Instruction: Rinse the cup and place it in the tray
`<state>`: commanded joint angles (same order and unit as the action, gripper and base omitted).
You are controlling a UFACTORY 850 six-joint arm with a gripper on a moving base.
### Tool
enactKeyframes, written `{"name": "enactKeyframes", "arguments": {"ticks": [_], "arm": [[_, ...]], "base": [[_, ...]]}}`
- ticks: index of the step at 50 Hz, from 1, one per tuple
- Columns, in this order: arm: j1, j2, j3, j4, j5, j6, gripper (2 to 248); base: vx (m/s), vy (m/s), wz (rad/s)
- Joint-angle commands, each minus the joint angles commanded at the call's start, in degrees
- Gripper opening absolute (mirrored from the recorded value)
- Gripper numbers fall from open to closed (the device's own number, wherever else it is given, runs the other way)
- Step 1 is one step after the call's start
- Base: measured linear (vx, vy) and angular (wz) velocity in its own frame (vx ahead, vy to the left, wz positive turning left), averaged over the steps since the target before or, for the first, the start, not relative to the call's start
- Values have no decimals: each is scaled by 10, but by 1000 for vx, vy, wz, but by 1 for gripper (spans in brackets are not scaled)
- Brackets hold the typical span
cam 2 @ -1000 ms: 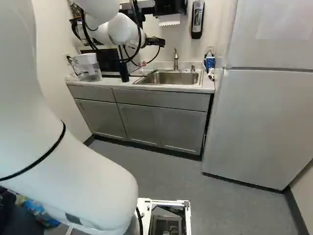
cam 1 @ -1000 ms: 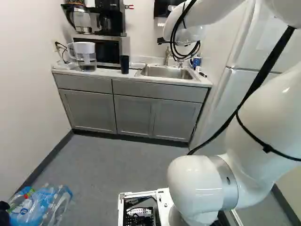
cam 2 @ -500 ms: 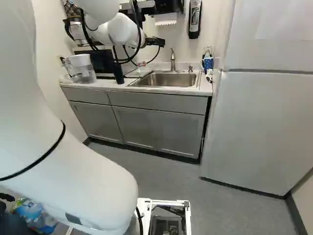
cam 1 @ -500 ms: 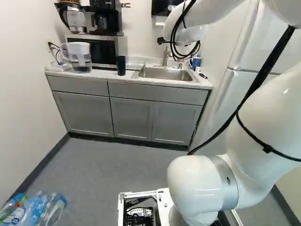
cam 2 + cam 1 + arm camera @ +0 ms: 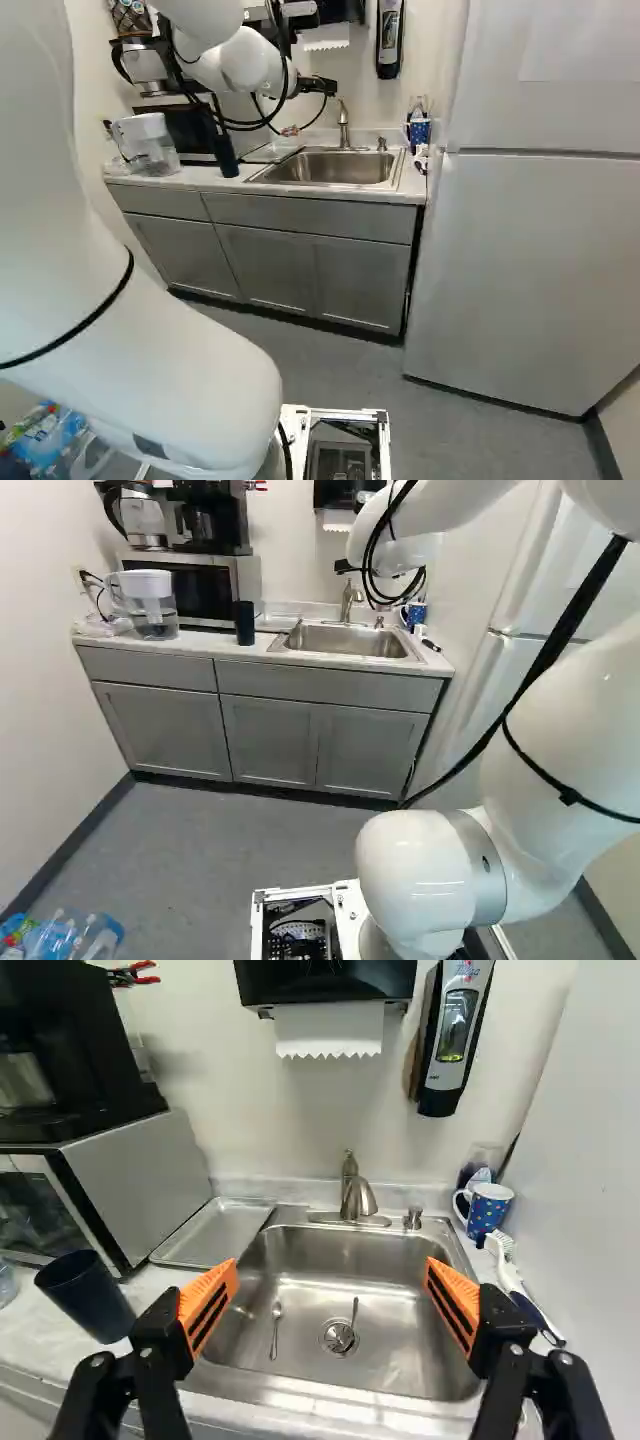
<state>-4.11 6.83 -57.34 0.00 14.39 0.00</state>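
The gripper (image 5: 318,86) shows only in part beyond the wrist in the right base view. In the wrist view the gripper (image 5: 331,1308) stands open over the sink's near part, nothing between its orange pads. A dark blue cup (image 5: 85,1295) stands on the counter outside the finger on the microwave's side; the left base view shows the same cup (image 5: 244,623) upright. The shallow metal tray (image 5: 215,1232) lies between microwave and sink, with a bare surface. In the sink (image 5: 305,1360) are a spoon (image 5: 276,1330) and another utensil (image 5: 350,1325) at the drain, below the faucet (image 5: 354,1192).
A water pitcher (image 5: 150,604) and a microwave (image 5: 190,588) stand on the counter (image 5: 250,654). Beside the sink are a dotted mug (image 5: 487,1210) and a brush (image 5: 520,1285). The fridge (image 5: 520,280) rises at the right; bottles (image 5: 70,935) lie on the floor.
The base has moved: counter, sink and cup stand slightly nearer and further left in both base views. The arm holds its pose against its lowest joint.
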Motion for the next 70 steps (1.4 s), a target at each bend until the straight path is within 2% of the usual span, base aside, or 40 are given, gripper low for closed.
{"name": "enactKeyframes", "arguments": {"ticks": [35,70], "arm": [[0,0,0,0,0,0,247],[0,0,0,0,0,0,247]], "base": [[143,-73,-2],[118,-5,37]]}}
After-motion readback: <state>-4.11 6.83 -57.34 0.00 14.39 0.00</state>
